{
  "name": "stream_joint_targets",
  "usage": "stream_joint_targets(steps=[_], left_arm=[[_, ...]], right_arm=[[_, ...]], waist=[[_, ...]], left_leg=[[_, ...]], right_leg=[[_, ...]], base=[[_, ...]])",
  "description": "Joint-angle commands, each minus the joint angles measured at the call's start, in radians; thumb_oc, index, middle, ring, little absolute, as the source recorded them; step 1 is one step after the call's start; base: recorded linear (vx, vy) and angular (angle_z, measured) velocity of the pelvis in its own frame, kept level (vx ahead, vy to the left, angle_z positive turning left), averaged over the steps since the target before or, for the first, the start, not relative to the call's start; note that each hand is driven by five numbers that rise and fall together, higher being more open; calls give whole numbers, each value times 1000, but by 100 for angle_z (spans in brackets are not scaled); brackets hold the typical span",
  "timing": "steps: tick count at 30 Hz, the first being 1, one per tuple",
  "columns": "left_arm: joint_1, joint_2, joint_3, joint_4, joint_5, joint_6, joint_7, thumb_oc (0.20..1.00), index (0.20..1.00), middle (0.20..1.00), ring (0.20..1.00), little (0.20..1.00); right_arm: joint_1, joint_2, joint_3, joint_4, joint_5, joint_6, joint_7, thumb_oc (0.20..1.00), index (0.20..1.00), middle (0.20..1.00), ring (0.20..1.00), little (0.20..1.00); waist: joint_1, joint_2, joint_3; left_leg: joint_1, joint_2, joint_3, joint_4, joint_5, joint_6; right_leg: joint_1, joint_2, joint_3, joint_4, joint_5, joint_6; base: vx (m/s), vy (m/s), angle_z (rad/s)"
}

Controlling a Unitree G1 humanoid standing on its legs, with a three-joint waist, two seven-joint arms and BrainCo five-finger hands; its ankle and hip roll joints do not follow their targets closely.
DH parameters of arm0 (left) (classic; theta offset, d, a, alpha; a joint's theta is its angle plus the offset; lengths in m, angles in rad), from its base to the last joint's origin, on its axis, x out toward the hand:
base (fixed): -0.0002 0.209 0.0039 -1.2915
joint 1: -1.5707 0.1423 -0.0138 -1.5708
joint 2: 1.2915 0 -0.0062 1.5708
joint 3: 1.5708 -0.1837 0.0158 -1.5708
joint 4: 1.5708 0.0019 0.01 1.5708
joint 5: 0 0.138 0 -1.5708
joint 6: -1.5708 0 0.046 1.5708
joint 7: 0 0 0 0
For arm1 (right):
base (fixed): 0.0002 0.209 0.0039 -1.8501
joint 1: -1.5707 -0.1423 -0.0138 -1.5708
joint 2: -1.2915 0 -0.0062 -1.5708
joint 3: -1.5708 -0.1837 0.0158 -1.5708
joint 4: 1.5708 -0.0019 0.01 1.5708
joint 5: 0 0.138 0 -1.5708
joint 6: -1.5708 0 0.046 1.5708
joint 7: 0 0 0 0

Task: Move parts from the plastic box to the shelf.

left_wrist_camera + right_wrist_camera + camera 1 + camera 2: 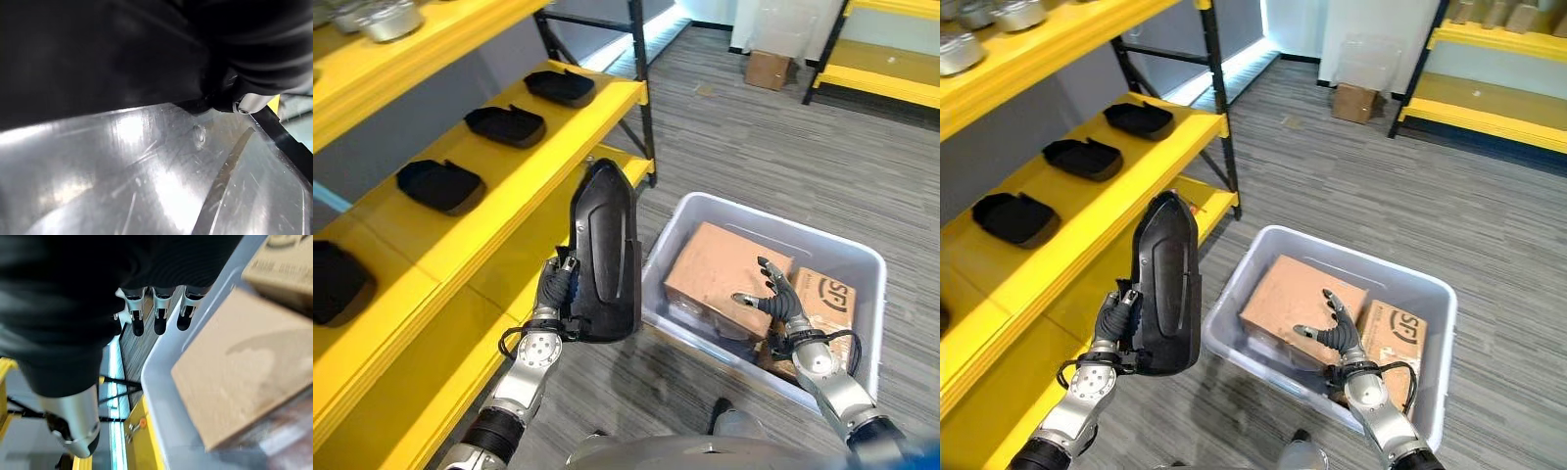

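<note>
The left hand (556,290) is gripping a long black part (605,255) by its lower end, fingers clamped round it, and is holding it upright in the open air between the yellow shelf (509,186) at 9 o'clock and the plastic box (862,264) at 3 o'clock. The part's tip is standing just off the shelf's front edge, near the dark upright post (644,108). Four similar black parts (438,186) are lying in a row along the middle shelf board, with bare yellow board between them. The right hand (1337,333) is hovering over the box with its fingers spread apart, above a cardboard carton (1298,294). A second carton (1393,338) is sitting beside it. Grey floor is lying open beyond the box's far rim.
</note>
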Motion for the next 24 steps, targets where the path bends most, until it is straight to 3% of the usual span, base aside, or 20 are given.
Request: stream_joint_targets(steps=[1, 6, 11, 14, 15, 17, 18, 19, 21, 22, 24], left_arm=[[-25, 34, 68, -73, 66, -58, 58, 200, 200, 200, 200, 200], [12, 59, 101, -82, 94, -57, 84, 200, 200, 200, 200, 200], [43, 71, 128, -83, 119, -79, 87, 200, 200, 200, 200, 200], [46, 74, 136, -74, 132, -96, 94, 200, 200, 200, 200, 200], [35, 78, 134, -72, 153, -113, 104, 200, 200, 200, 200, 200], [27, 80, 132, -73, 154, -113, 102, 200, 200, 200, 200, 200], [5, 81, 121, -70, 153, -112, 99, 200, 200, 200, 200, 200], [-34, 82, 104, -61, 161, -105, 73, 200, 200, 200, 200, 200], [-49, 82, 89, -60, 163, -102, 46, 200, 200, 200, 200, 200], [-56, 84, 79, -61, 164, -99, 32, 200, 200, 200, 200, 200], [-50, 87, 75, -68, 158, -97, 23, 200, 200, 200, 200, 200]], right_arm=[[-20, 5, -6, -46, -20, -37, 18, 1000, 1000, 1000, 1000, 1000], [-22, 12, 5, -50, -32, -29, 65, 1000, 1000, 1000, 1000, 1000], [-42, 29, 32, -64, -45, -21, 72, 1000, 1000, 1000, 1000, 1000], [-64, 41, 57, -68, -57, -15, 58, 1000, 1000, 1000, 1000, 1000], [-88, 52, 80, -75, -65, -6, 38, 1000, 1000, 1000, 1000, 1000], [-95, 57, 84, -76, -70, -6, 32, 1000, 1000, 1000, 1000, 1000], [-102, 62, 86, -82, -78, -8, 17, 1000, 1000, 1000, 1000, 1000], [-106, 65, 82, -91, -76, -19, -16, 1000, 1000, 1000, 1000, 1000], [-105, 64, 77, -100, -72, -23, -45, 1000, 1000, 1000, 1000, 1000], [-105, 59, 68, -107, -63, -29, -48, 1000, 1000, 1000, 1000, 1000], [-100, 51, 53, -110, -58, -36, -29, 1000, 1000, 1000, 1000, 1000]], waist=[[-10, -14, -21], [38, -17, -18], [87, -16, -15], [116, -12, -11], [142, -11, -6], [148, -11, -4], [156, -11, 0], [146, -17, 1], [123, -25, 2], [100, -29, 6], [87, -35, 8]], left_leg=[[-8, 81, 0, 86, -79, -51], [-4, 38, -46, 37, -130, -19], [4, -2, -82, 0, -129, -4], [9, -32, -107, -26, -126, 2], [9, -61, -136, -45, -128, 13], [6, -71, -148, -50, -130, 19], [-16, -93, -197, -60, -129, 29], [-36, -129, -251, -68, -145, 50], [-37, -149, -282, -70, -162, 67], [-39, -149, -275, -70, -155, 80], [-30, -147, -272, -70, -159, 76]], right_leg=[[19, 49, 31, -1, -11, 5], [37, -6, 6, 17, 11, 46], [54, -36, -38, 8, 39, 86], [57, -61, -59, -4, 75, 109], [56, -90, -71, -13, 113, 128], [53, -97, -68, -7, 117, 132], [44, -100, -36, 17, 108, 133], [14, -95, 41, 70, 96, 135], [-15, -60, 115, 106, 84, 134], [-39, -5, 147, 116, 64, 116], [-43, 41, 155, 104, 46, 107]], base=[[-90, 366, 34], [-78, 385, 39], [-45, 290, 29], [-55, 283, 42], [-69, 322, 60], [-69, 272, 49], [-84, 308, 52], [-69, 286, 75], [-21, 140, 97], [-18, 72, 122], [24, 54, 108]])
